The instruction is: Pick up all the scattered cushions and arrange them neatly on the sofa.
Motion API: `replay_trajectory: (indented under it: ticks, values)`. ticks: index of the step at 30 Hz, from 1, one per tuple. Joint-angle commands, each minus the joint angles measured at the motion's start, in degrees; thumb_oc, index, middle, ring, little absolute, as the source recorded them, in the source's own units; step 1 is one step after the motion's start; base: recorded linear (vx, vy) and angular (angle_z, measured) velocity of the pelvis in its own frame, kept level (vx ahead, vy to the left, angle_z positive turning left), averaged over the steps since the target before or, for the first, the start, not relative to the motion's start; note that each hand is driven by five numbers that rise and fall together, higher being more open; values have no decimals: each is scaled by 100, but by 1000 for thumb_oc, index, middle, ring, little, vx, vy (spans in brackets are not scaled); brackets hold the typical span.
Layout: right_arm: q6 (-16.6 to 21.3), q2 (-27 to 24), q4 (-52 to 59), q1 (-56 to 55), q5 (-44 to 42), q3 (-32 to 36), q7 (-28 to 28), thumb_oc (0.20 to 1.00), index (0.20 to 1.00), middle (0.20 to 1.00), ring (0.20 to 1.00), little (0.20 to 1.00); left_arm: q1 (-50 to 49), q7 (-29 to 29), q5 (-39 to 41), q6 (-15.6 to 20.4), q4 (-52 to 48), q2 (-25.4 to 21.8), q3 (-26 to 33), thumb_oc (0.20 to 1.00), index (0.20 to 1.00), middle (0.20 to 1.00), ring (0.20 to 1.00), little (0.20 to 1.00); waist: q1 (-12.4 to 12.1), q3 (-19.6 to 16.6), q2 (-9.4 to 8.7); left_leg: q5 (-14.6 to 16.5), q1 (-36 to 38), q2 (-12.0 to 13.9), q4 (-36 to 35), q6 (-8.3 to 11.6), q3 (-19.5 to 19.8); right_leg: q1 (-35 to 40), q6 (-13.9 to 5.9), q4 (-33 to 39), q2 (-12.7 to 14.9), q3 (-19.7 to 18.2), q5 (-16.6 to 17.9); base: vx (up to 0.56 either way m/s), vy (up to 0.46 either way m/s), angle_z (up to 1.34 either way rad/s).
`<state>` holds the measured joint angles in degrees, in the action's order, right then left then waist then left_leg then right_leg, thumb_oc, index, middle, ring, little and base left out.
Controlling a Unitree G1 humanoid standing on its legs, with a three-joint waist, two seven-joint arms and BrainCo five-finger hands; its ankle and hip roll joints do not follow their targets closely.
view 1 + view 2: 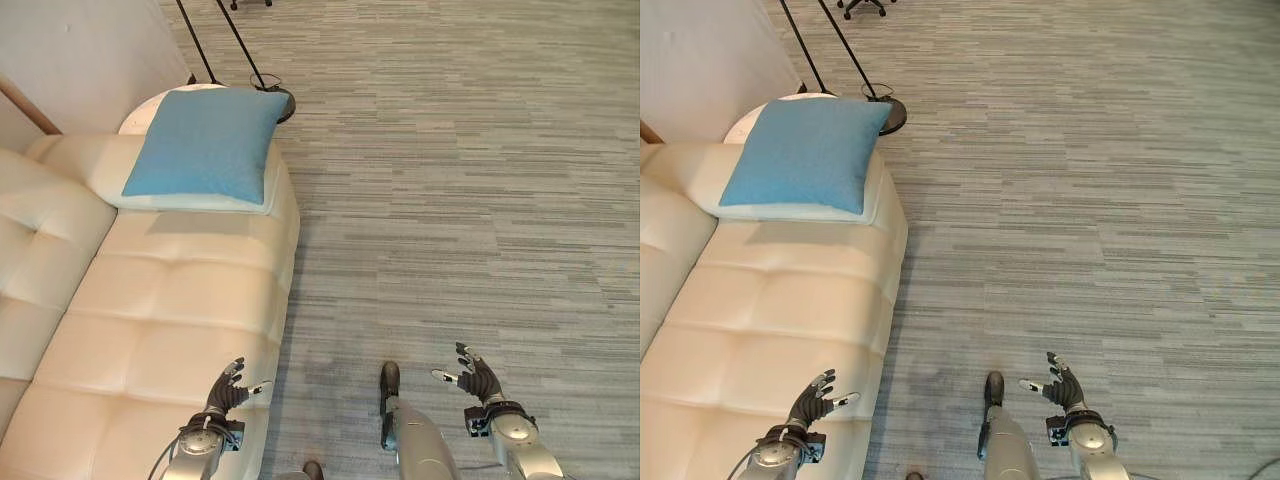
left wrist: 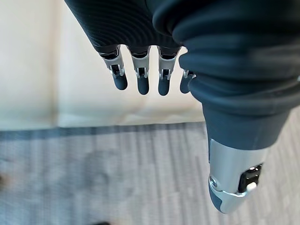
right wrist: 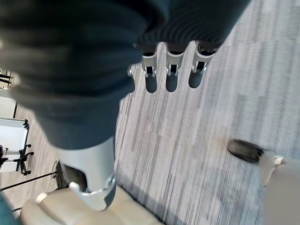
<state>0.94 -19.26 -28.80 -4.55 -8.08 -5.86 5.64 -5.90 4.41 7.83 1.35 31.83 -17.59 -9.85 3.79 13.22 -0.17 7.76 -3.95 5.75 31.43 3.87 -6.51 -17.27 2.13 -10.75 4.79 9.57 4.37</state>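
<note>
The left hand (image 1: pixel 228 390) is hovering over the front edge of the cream sofa (image 1: pixel 170 310), fingers relaxed and spread, thumb out to the side, holding nothing. The right hand (image 1: pixel 478 377) is hanging well off to the sofa's side, over the carpet, palm turned inward, with its fingers (image 3: pixel 171 77) straight and its grasp empty.

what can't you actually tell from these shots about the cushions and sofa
- Cream armrest under the blue cushion, eye views: partly covered.
- Sofa: its near end and backrest are cut off by the eye views' lower and left edges.
- Round white table: mostly behind the cushion and armrest.
- Lamp stand: top cut off by the upper edge.
- Other cushions on the floor: none seen on the carpet in frame; beyond it, unknown.
</note>
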Motion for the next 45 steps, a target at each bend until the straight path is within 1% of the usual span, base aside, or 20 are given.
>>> replay_trajectory:
  ticks: [1, 4, 9, 13, 14, 17, 18, 19, 20, 21, 23, 24, 25, 27, 28, 30, 35, 39, 43, 45]
  values:
    - [222, -338, 343, 148, -305, 189, 123, 1000, 1000, 1000, 1000, 1000, 149, -14, 31, 200, -278, -90, 52, 1000, 1000, 1000, 1000, 1000, 5, 58, -64, -337, -471, -114, -418, -184, -258, 848, -520, 555, 128, -165, -594, 408, -216, -7]
    - [233, -368, 343, 129, -328, 221, 126, 1000, 1000, 1000, 1000, 1000, 130, -18, -2, 215, -246, -71, 44, 1000, 1000, 1000, 1000, 1000, -64, 56, -48, -188, -657, -300, -996, -252, -342, 1057, -570, 618, 108, -155, -702, 387, -95, 21]
    - [210, -379, 322, 65, -243, 242, 219, 1000, 1000, 1000, 1000, 1000, -28, 54, -18, 188, -347, -101, 207, 1000, 1000, 1000, 1000, 1000, -350, 29, 108, -1208, -1257, -386, -2567, -30, -348, 1677, -568, 769, -245, -119, -1062, 378, -22, -8]
    - [178, -412, 301, 15, -110, 266, 202, 1000, 1000, 1000, 1000, 1000, -156, 101, 37, 166, -334, -107, 435, 1000, 1000, 1000, 1000, 1000, -567, -93, 112, -1451, -1412, -331, -3426, 23, -556, 2399, -629, 764, -292, -179, -1581, 594, 78, -9]
    - [152, -415, 296, -20, -48, 278, 194, 1000, 1000, 1000, 1000, 1000, -177, 120, 58, 159, -319, -120, 478, 1000, 1000, 1000, 1000, 1000, -641, -127, 118, -1627, -1508, -255, -3363, -17, -670, 2583, -616, 700, -288, -185, -1681, 579, 116, -5]
    - [104, -393, 282, -30, 24, 277, 129, 1000, 1000, 1000, 1000, 1000, -253, 119, 65, 124, -306, -145, 546, 1000, 1000, 1000, 1000, 1000, -699, -220, 8, -1527, -1570, -227, -3146, -13, -834, 2902, -703, 559, -149, -217, -1976, 613, 172, -3]
    - [86, -310, 311, -154, 93, 286, 34, 1000, 1000, 1000, 1000, 1000, -324, 55, -16, 88, -301, -177, 540, 1000, 1000, 1000, 1000, 1000, -737, -310, -56, -1696, -1599, -259, -2790, -156, -893, 2936, -796, 278, -10, -159, -1828, 649, 202, -1]
    - [87, -307, 312, -156, 93, 285, 34, 1000, 1000, 1000, 1000, 1000, -326, 55, -16, 87, -302, -180, 540, 1000, 1000, 1000, 1000, 1000, -736, -318, -63, -1690, -1608, -263, -2781, -157, -894, 2928, -798, 272, -4, -157, -1835, 673, 281, 1]
    - [60, -208, 285, -153, 137, 269, -4, 1000, 1000, 1000, 1000, 1000, -274, 48, -66, 69, -235, -223, 523, 1000, 1000, 1000, 1000, 1000, -738, -331, -284, -1400, -1579, -422, -2408, -311, -925, 2646, -1090, -567, 313, -163, -986, 324, 165, 1]
    - [60, -206, 285, -153, 137, 270, -4, 1000, 1000, 1000, 1000, 1000, -273, 48, -66, 70, -234, -225, 523, 1000, 1000, 1000, 1000, 1000, -745, -335, -289, -1393, -1584, -424, -2401, -314, -934, 2635, -1095, -577, 319, -172, -991, 453, 255, -3]
    - [93, -124, 305, -92, 126, 172, -19, 1000, 1000, 1000, 1000, 1000, -273, 61, -12, 80, -297, -283, 550, 1000, 1000, 1000, 1000, 1000, -729, -255, -364, -1070, -1354, -527, -2337, -531, -942, 2165, -1186, -1608, 611, -211, 67, 288, 185, -14]
    - [94, -123, 303, -90, 126, 171, -19, 1000, 1000, 1000, 1000, 1000, -273, 60, -11, 80, -298, -285, 551, 1000, 1000, 1000, 1000, 1000, -734, -256, -369, -1066, -1355, -529, -2335, -534, -950, 2156, -1190, -1616, 617, -221, 64, 476, 227, -2]
    - [101, -37, 306, 7, 168, 55, 9, 1000, 1000, 1000, 1000, 1000, -242, 127, 108, 83, -330, -344, 576, 1000, 1000, 1000, 1000, 1000, -701, -147, -351, -673, -908, -587, -2335, -632, -888, 1688, -1176, -2323, 857, -150, 282, 409, 179, 24]
    - [118, -12, 333, 51, 134, 6, 4, 1000, 1000, 1000, 1000, 1000, -203, 164, 141, 109, -305, -353, 557, 1000, 1000, 1000, 1000, 1000, -638, -72, -158, -597, -520, -510, -2477, -701, -796, 1065, -903, -2419, 622, -84, -147, 431, 165, 41]
    - [118, -13, 333, 52, 134, 5, 4, 1000, 1000, 1000, 1000, 1000, -203, 165, 141, 110, -305, -352, 558, 1000, 1000, 1000, 1000, 1000, -633, -66, -168, -593, -515, -522, -2475, -702, -795, 1063, -904, -2442, 636, -85, -165, 481, 72, 52]
    - [90, -93, 331, 65, 95, 3, -18, 1000, 1000, 1000, 1000, 1000, -205, 171, 174, 141, -211, -312, 552, 1000, 1000, 1000, 1000, 1000, -457, 48, -69, -395, 54, -647, -2624, -664, -440, 540, -839, -1402, 309, 116, -719, 551, 14, 63]
    - [76, -150, 318, 10, 119, 21, 1, 1000, 1000, 1000, 1000, 1000, -187, 180, 129, 168, -100, -244, 593, 1000, 1000, 1000, 1000, 1000, -232, 121, -127, -211, 565, -923, -2815, -548, 119, 190, -1027, 56, -229, -407, -389, 365, -78, 93]
    - [134, -189, 254, -179, 40, 171, -50, 1000, 1000, 1000, 1000, 1000, -203, 102, 32, 194, 81, -177, 564, 1000, 1000, 1000, 1000, 1000, -157, 24, -133, 46, 658, -1075, -2342, -356, 668, 539, -885, 379, -212, -640, -292, 302, -181, 123]
    - [195, -249, 254, -152, -47, 244, -77, 1000, 1000, 1000, 1000, 1000, -235, 57, 129, 192, 154, -108, 575, 1000, 1000, 1000, 1000, 1000, -137, -25, -81, -198, 278, -867, -1334, -75, 505, 917, -729, 554, -105, -377, -388, 235, -180, 136]
    - [192, -298, 245, -131, -93, 278, -55, 1000, 1000, 1000, 1000, 1000, -221, 68, 228, 182, 164, -76, 578, 1000, 1000, 1000, 1000, 1000, -119, -22, -92, -409, -60, -522, -822, -3, 36, 1180, -615, 639, -47, -165, -560, 160, -120, 54]
